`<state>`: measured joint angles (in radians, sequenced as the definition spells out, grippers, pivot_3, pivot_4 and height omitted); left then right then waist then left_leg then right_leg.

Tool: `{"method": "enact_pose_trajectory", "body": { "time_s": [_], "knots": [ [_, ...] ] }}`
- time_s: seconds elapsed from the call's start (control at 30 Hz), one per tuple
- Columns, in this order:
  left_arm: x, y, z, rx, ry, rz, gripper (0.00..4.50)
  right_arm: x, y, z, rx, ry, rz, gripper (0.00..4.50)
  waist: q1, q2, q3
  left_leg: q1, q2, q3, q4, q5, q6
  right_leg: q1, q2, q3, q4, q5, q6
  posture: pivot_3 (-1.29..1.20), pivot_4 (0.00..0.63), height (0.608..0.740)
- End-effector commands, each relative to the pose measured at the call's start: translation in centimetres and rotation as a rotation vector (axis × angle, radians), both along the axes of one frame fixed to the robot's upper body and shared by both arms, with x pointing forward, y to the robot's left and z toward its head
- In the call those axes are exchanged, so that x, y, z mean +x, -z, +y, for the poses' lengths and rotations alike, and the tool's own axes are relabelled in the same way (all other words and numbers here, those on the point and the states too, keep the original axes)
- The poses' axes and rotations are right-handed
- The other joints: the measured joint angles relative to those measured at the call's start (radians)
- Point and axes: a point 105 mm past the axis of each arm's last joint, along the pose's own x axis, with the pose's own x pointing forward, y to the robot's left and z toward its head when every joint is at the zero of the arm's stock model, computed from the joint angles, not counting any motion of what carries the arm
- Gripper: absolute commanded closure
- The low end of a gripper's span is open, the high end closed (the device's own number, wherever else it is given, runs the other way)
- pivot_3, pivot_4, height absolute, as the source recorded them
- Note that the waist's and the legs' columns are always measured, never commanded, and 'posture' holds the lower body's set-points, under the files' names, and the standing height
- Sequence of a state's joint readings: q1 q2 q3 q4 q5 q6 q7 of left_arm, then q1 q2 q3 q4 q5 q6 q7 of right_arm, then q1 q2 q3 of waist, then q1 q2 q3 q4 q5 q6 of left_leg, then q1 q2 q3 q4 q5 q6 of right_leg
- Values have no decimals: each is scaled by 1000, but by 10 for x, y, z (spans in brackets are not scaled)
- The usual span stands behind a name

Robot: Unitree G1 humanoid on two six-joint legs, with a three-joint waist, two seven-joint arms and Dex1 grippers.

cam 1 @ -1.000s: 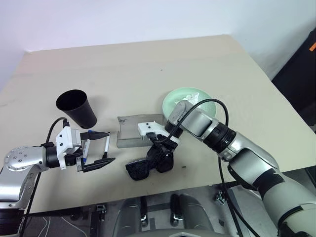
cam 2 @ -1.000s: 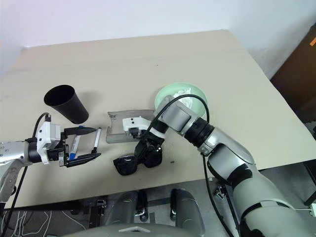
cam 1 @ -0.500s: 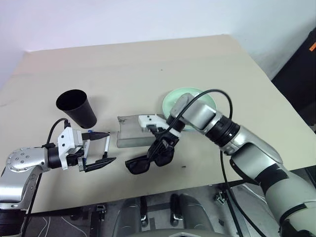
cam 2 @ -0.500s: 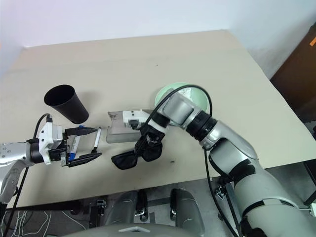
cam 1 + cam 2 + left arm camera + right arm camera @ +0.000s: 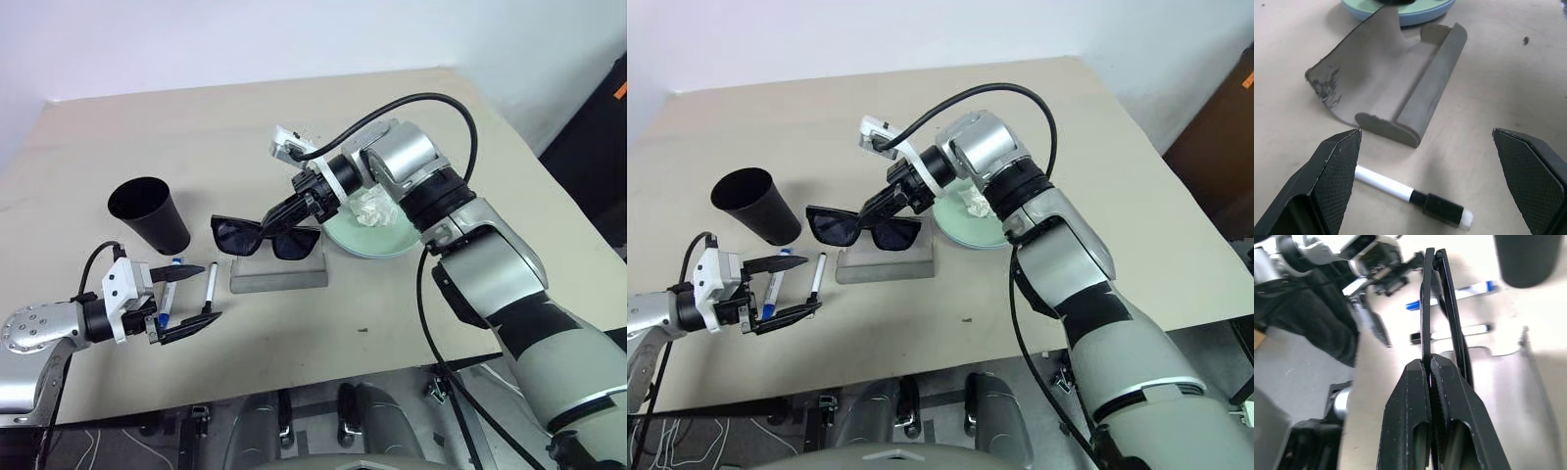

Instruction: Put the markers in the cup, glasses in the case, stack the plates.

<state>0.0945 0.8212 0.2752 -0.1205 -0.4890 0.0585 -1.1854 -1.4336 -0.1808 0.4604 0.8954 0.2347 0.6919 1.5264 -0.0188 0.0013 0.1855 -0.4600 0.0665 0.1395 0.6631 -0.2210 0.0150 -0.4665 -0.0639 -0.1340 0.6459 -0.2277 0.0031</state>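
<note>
Step in hand: glasses into the case; markers and plates not yet dealt with
Right gripper [image 5: 884, 201]: clamped shut on the glasses [image 5: 862, 228], held in the air just above the case [image 5: 887, 262]
Case: on the table [image 5: 294, 127], lid thrown back (its tray faces up), between the cup [image 5: 149, 214] and the plates [image 5: 367, 235]
Left gripper [image 5: 188, 296]: jaws spread wide, holding nothing, astride the markers [image 5: 188, 286] lying beside the cup
Plates: mint one on the blue, crumpled tissue [image 5: 372, 208] on top
Next move, as I judge: lower the glasses level into the tray, then let go
</note>
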Motion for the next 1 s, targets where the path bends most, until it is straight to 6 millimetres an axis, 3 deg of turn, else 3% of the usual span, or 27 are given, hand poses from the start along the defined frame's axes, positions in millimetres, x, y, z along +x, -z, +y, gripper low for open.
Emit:
{"method": "enact_pose_trajectory", "body": {
  "time_s": [0.03,0.57,0.83,0.97,1.0],
  "knots": [
    [-1,-11,6,10,-26,-52,0,7,2,6,-8,-10,-89,4477,-1,0,0,0,0,0,0,0,0,0,0,0,0,0,0,0,150,740],
    [-2,-12,4,19,-29,-56,0,-2,54,6,-147,-78,-38,4477,-2,0,0,1,0,1,0,0,-2,0,0,0,2,0,0,0,150,740],
    [-1,-8,2,29,-11,-49,0,-3,70,7,-169,-85,-72,4477,-1,0,0,1,0,0,1,0,-3,0,0,0,3,0,0,0,150,740],
    [1,-7,1,26,-8,-55,0,-1,67,8,-150,-91,-100,4477,-2,0,0,2,0,0,1,1,-4,1,0,0,3,0,0,0,150,740],
    [1,-7,1,26,-8,-56,0,-1,66,9,-145,-90,-105,4227,-2,0,0,2,0,0,1,1,-4,1,0,0,3,0,0,0,150,740]
  ]
}}
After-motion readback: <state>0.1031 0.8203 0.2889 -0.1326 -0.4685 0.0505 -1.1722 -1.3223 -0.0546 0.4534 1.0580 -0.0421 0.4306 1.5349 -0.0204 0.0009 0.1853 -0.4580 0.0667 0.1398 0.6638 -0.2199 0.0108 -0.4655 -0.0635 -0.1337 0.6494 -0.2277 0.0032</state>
